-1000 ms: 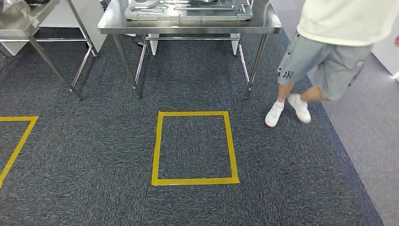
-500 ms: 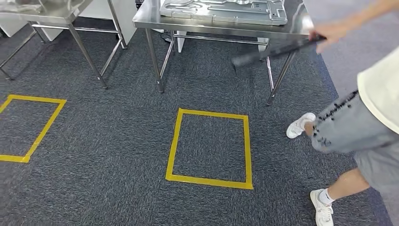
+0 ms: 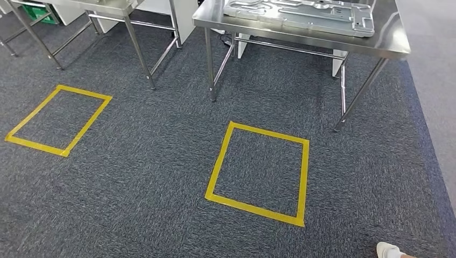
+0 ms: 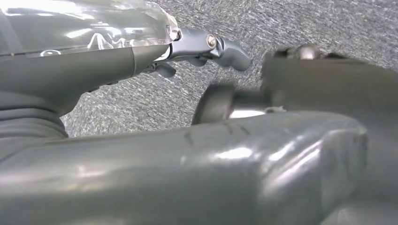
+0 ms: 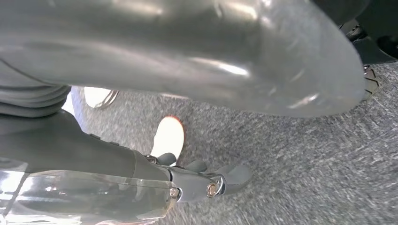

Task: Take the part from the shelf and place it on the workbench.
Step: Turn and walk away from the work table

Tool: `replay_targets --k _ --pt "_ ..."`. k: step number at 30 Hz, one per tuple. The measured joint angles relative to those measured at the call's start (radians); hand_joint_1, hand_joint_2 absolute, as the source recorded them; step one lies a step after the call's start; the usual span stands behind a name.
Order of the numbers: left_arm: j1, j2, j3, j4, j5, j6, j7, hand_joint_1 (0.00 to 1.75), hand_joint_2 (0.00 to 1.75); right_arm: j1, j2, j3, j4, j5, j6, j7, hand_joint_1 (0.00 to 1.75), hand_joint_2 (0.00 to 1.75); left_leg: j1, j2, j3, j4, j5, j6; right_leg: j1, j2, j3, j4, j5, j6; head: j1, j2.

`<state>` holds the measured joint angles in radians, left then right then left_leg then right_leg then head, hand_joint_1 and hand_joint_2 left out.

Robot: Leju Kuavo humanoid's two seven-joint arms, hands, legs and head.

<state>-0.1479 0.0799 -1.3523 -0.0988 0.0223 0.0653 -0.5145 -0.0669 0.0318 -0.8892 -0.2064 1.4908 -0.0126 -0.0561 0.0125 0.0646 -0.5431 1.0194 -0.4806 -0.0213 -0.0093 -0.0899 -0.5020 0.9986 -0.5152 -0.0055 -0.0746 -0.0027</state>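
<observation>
A large grey metal part [image 3: 301, 15] with cut-outs lies flat on a steel workbench [image 3: 322, 42] at the top of the head view. My left hand [image 4: 202, 47] hangs over the grey carpet, fingers stretched out and holding nothing. My right hand [image 5: 202, 180] also hangs above the carpet with nothing in it. Both hands are far from the part.
A yellow tape square [image 3: 218, 161] marks the carpet in front of the workbench, and a second one [image 3: 35, 146] lies to the left. Another steel table [image 3: 115, 6] stands at top left. A person's white shoe [image 3: 390, 251] [image 5: 170, 136] is close on my right.
The whole picture has shifted right and tilted, so the camera has turned left. The person who walked across on the right is now out of the head view except for one shoe.
</observation>
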Motion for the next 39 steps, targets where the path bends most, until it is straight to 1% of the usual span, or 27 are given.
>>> replay_targets --k 1,3,5,7,8,9,10,11,12,14,16,18,19,21,23,24,25,26,27,28,30,31,33,34,36,38,39 --pt "0.0 0.0 0.0 0.0 -0.003 0.0 0.0 0.0 0.0 -0.001 -0.001 0.002 0.0 0.001 0.0 0.0 0.0 0.0 -0.003 0.004 0.003 -0.011 -0.002 0.006 0.003 -0.008 0.0 0.002 -0.001 0.005 0.0 0.0" --pt "0.002 0.001 0.0 0.0 -0.004 0.0 -0.001 0.0 0.0 -0.006 -0.001 0.005 0.0 0.001 0.0 0.0 0.0 0.0 -0.003 -0.017 -0.003 -0.014 0.004 0.019 0.002 -0.02 0.002 0.003 -0.004 0.015 0.0 0.0" --pt "0.003 0.001 0.0 0.0 -0.004 0.0 -0.002 0.0 0.0 -0.008 -0.002 0.008 0.0 0.002 -0.001 0.0 0.0 0.0 -0.001 -0.035 -0.004 -0.021 0.011 0.033 -0.003 0.01 -0.009 0.032 -0.031 0.025 0.0 0.0" --pt "0.0 0.002 0.0 0.0 -0.004 0.001 -0.005 0.0 0.0 -0.006 -0.002 0.011 0.0 0.002 -0.001 0.0 0.0 0.0 -0.001 -0.054 -0.006 -0.024 0.018 0.042 -0.007 0.063 -0.058 0.141 -0.096 0.03 0.0 0.0" --pt "-0.001 0.002 0.0 0.0 -0.003 0.001 -0.007 0.0 0.0 -0.004 -0.002 0.011 0.0 0.003 -0.001 0.0 0.0 0.0 -0.002 -0.065 -0.009 -0.024 0.019 0.045 -0.007 0.077 -0.092 0.212 -0.128 0.03 0.0 0.0" --pt "-0.001 0.002 0.0 0.0 -0.002 0.001 -0.008 0.0 0.0 -0.002 -0.002 0.011 0.0 0.004 -0.001 0.0 0.0 0.0 -0.004 -0.078 -0.011 -0.023 0.021 0.046 -0.007 0.083 -0.119 0.268 -0.146 0.029 0.0 0.0" --pt "0.0 0.002 0.0 0.0 -0.002 0.001 -0.009 0.0 0.0 0.0 -0.002 0.011 0.0 0.005 -0.001 0.0 0.0 0.0 -0.005 -0.091 -0.012 -0.023 0.021 0.046 -0.006 0.085 -0.132 0.292 -0.143 0.028 0.0 0.0" --pt "0.001 0.002 0.0 0.0 -0.002 0.001 -0.01 0.0 0.0 0.001 -0.002 0.011 0.0 0.006 -0.001 0.0 0.0 0.0 -0.005 -0.105 -0.012 -0.021 0.022 0.046 -0.007 0.088 -0.125 0.275 -0.12 0.027 0.0 0.0" --pt "0.002 0.002 0.0 0.0 -0.003 0.001 -0.011 0.0 0.0 0.002 -0.002 0.012 0.0 0.006 -0.001 0.0 0.0 0.0 -0.005 -0.118 -0.011 -0.019 0.022 0.045 -0.007 0.094 -0.1 0.22 -0.081 0.024 0.0 0.0" --pt "0.001 0.001 0.0 0.0 -0.004 0.001 -0.012 0.0 0.0 0.002 -0.002 0.012 0.0 0.008 -0.001 0.0 0.0 0.0 -0.005 -0.144 -0.014 -0.012 0.022 0.038 -0.01 0.136 -0.041 0.085 -0.019 0.018 0.0 0.0" --pt "0.0 0.001 0.0 0.0 -0.004 0.001 -0.012 0.0 0.0 0.0 -0.002 0.012 0.0 0.009 -0.001 0.0 0.0 0.0 -0.007 -0.164 -0.021 -0.009 0.024 0.025 -0.01 0.164 -0.017 0.024 -0.003 0.013 0.0 0.0" --pt "0.002 0.002 0.0 0.0 -0.004 0.002 -0.013 0.0 0.0 -0.003 -0.002 0.013 0.0 0.009 -0.001 0.001 0.0 0.0 -0.006 -0.183 -0.027 -0.012 0.03 0.011 -0.009 0.149 -0.017 0.02 -0.001 0.004 0.0 0.0" --pt "0.004 0.003 0.0 0.0 -0.004 0.002 -0.012 0.0 0.0 -0.004 -0.001 0.014 0.0 0.009 -0.001 0.001 0.0 0.0 -0.006 -0.177 -0.031 -0.009 0.028 0.006 -0.011 0.137 -0.016 0.016 0.003 -0.003 0.0 0.0" --pt "0.003 0.004 0.0 0.0 -0.004 0.005 -0.01 0.0 0.0 -0.003 0.0 0.016 0.0 0.01 -0.002 0.001 0.0 0.0 -0.007 -0.135 -0.059 0.049 -0.01 -0.001 -0.013 0.111 -0.015 0.007 0.009 -0.019 0.0 0.0" --pt "0.0 0.005 0.0 0.0 -0.003 0.007 -0.01 0.0 0.0 0.001 0.0 0.018 0.0 0.012 -0.003 0.002 0.0 0.0 -0.006 -0.09 -0.118 0.182 -0.081 -0.006 -0.008 0.082 -0.018 0.006 0.01 -0.025 0.0 0.0" --pt "0.0 0.005 0.0 0.0 -0.003 0.008 -0.01 0.0 0.0 0.002 0.0 0.019 0.0 0.013 -0.005 0.002 0.0 0.0 -0.005 -0.083 -0.145 0.245 -0.107 -0.009 -0.006 0.067 -0.019 0.007 0.01 -0.026 0.0 0.0" --pt "0.001 0.005 0.0 0.0 -0.002 0.008 -0.01 0.0 0.0 0.003 0.0 0.019 0.0 0.013 -0.006 0.002 0.0 0.0 -0.003 -0.079 -0.158 0.28 -0.115 -0.011 -0.004 0.053 -0.02 0.007 0.01 -0.026 0.0 0.0" --pt "0.003 0.004 0.0 0.0 -0.001 0.009 -0.01 0.0 0.0 0.004 0.0 0.02 0.0 0.014 -0.007 0.002 0.0 0.0 -0.002 -0.076 -0.15 0.273 -0.104 -0.012 -0.003 0.039 -0.02 0.007 0.009 -0.026 0.0 0.0" --pt "0.004 0.004 0.0 0.0 -0.001 0.01 -0.01 0.0 0.0 0.004 0.0 0.02 0.0 0.014 -0.008 0.002 0.0 0.0 -0.002 -0.069 -0.12 0.224 -0.076 -0.011 -0.003 0.027 -0.018 0.007 0.009 -0.025 0.0 0.0" --pt "0.005 0.004 0.0 0.0 -0.002 0.011 -0.011 0.0 0.0 0.004 0.0 0.021 0.0 0.014 -0.009 0.002 0.0 0.0 -0.002 -0.051 -0.076 0.148 -0.043 -0.009 -0.002 0.015 -0.016 0.008 0.007 -0.023 0.0 0.0" --pt "0.005 0.004 0.0 0.0 -0.004 0.015 -0.012 0.0 0.0 0.005 0.0 0.021 0.0 0.014 -0.01 0.002 0.0 0.0 -0.007 -0.008 -0.004 0.018 -0.005 0.001 0.003 -0.005 -0.01 0.009 0.003 -0.015 0.0 0.0" --pt "0.006 0.004 0.0 0.0 -0.006 0.018 -0.012 0.0 0.0 0.005 0.001 0.021 0.0 0.015 -0.01 0.002 0.0 0.0 -0.01 0.005 0.01 -0.012 0.0 0.006 0.005 -0.014 -0.007 0.009 0.001 -0.009 0.0 0.0" --pt "0.008 0.005 0.0 0.0 -0.005 0.022 -0.013 0.0 0.0 0.004 0.002 0.024 0.001 0.02 -0.009 0.001 0.0 0.0 -0.012 -0.01 0.008 -0.02 0.001 0.017 0.006 -0.031 -0.001 0.007 -0.001 0.001 0.0 0.0" --pt "0.01 0.005 0.0 0.0 -0.005 0.023 -0.013 0.0 0.0 0.003 0.002 0.027 0.001 0.027 -0.005 0.0 0.0 0.0 -0.011 -0.02 0.009 -0.023 0.004 0.022 0.004 -0.031 0.001 0.01 -0.005 0.007 0.0 0.0" --pt "0.012 0.006 0.0 0.0 -0.005 0.024 -0.016 0.0 0.0 0.005 0.003 0.04 0.001 0.047 0.006 -0.002 0.0 0.0 -0.006 -0.041 0.011 -0.032 0.014 0.034 0.0 0.009 -0.015 0.053 -0.041 0.017 0.0 0.0" --pt "0.01 0.008 -0.002 0.0 -0.005 0.022 -0.023 0.0 0.0 0.009 0.004 0.054 0.002 0.066 0.016 -0.003 0.0 0.0 -0.005 -0.062 0.007 -0.035 0.02 0.042 -0.003 0.065 -0.069 0.173 -0.111 0.022 0.0 0.0" --pt "0.01 0.008 -0.003 0.0 -0.004 0.021 -0.027 0.0 0.0 0.011 0.005 0.061 0.002 0.071 0.018 -0.004 0.0 0.0 -0.006 -0.074 0.004 -0.034 0.021 0.043 -0.004 0.078 -0.099 0.239 -0.139 0.022 0.0 0.0"
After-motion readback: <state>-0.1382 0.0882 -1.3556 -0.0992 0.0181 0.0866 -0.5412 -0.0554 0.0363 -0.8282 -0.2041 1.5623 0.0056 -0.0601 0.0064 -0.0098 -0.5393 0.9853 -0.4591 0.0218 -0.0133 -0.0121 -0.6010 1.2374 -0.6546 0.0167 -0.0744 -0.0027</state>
